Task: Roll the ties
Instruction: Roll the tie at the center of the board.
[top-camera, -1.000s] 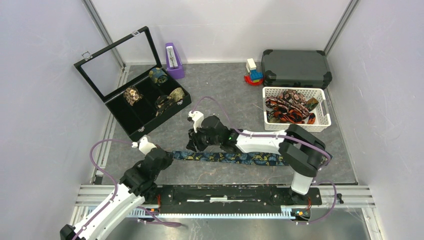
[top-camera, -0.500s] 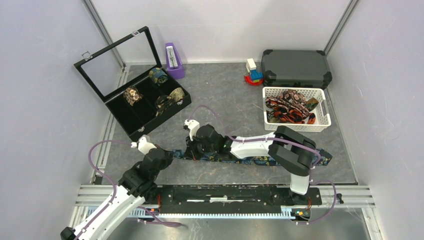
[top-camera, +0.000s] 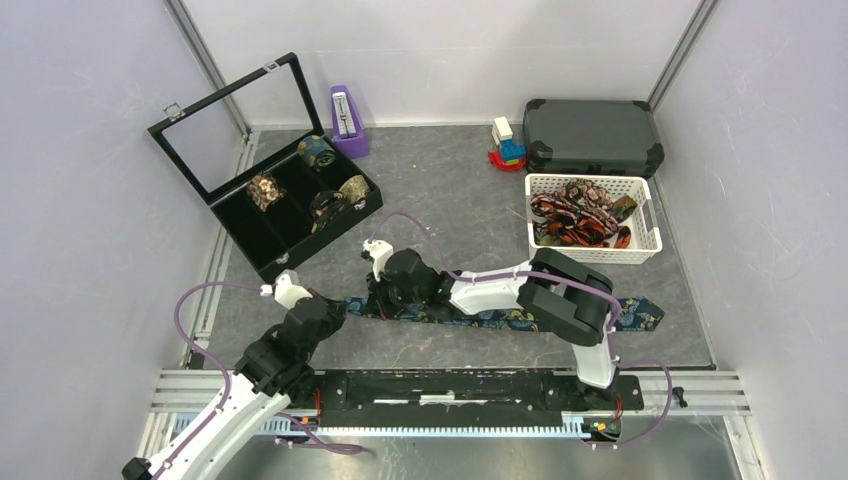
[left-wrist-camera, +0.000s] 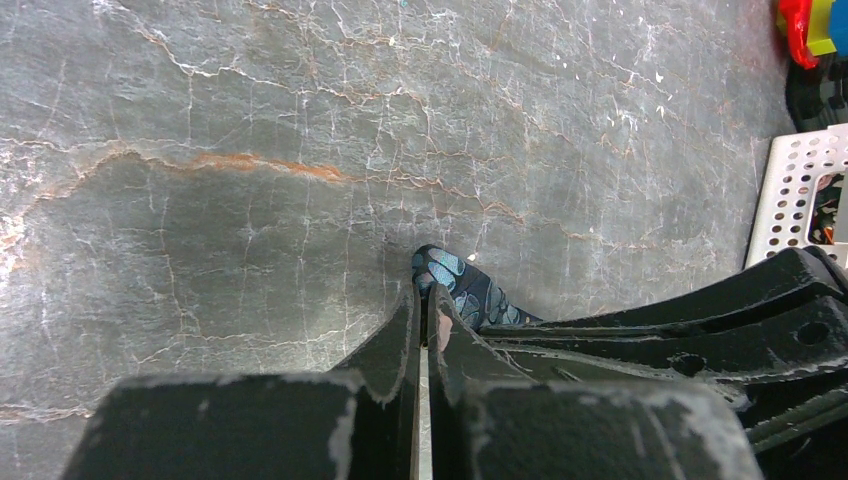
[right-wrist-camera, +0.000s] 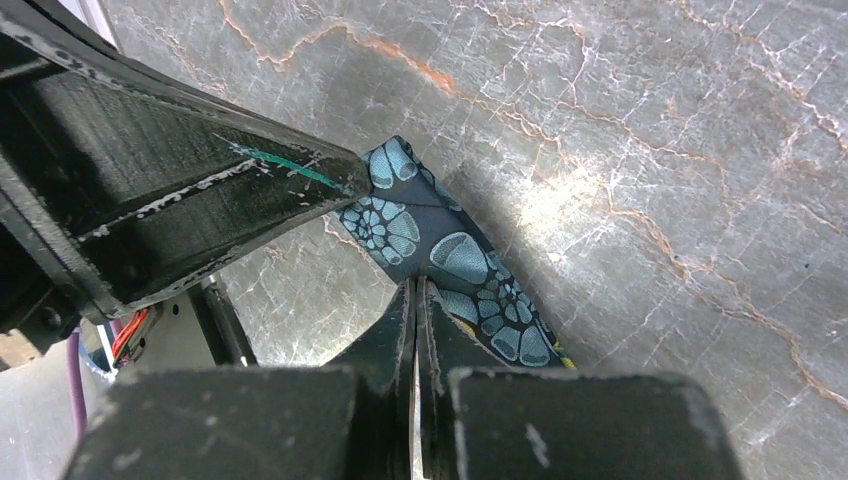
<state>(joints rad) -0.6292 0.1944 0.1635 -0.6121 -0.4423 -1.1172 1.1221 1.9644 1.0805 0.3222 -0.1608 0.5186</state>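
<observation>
A dark navy tie (top-camera: 510, 320) with blue-gold paisley lies flat across the near part of the grey mat, wide end at the right. My left gripper (top-camera: 335, 305) is shut on its narrow left tip, which pokes out past the fingertips (left-wrist-camera: 440, 310) in the left wrist view as blue paisley cloth (left-wrist-camera: 460, 285). My right gripper (top-camera: 378, 298) sits just right of that, shut on the tie's edge (right-wrist-camera: 450, 260) a little way in from the tip. The left gripper's black finger (right-wrist-camera: 200, 190) touches the tip in the right wrist view. More ties (top-camera: 575, 215) lie tangled in the white basket (top-camera: 640, 245).
An open black display box (top-camera: 255, 245) at the back left holds several rolled coils (top-camera: 265, 190). A purple metronome (top-camera: 347, 120), toy blocks (top-camera: 507, 145) and a grey case (top-camera: 592, 137) stand along the back. The right arm stretches low over the tie.
The right gripper moved left and down onto the tie near its narrow end and shut there. The right arm's elbow swung left, uncovering the tie's wide end. The left gripper stayed put.
</observation>
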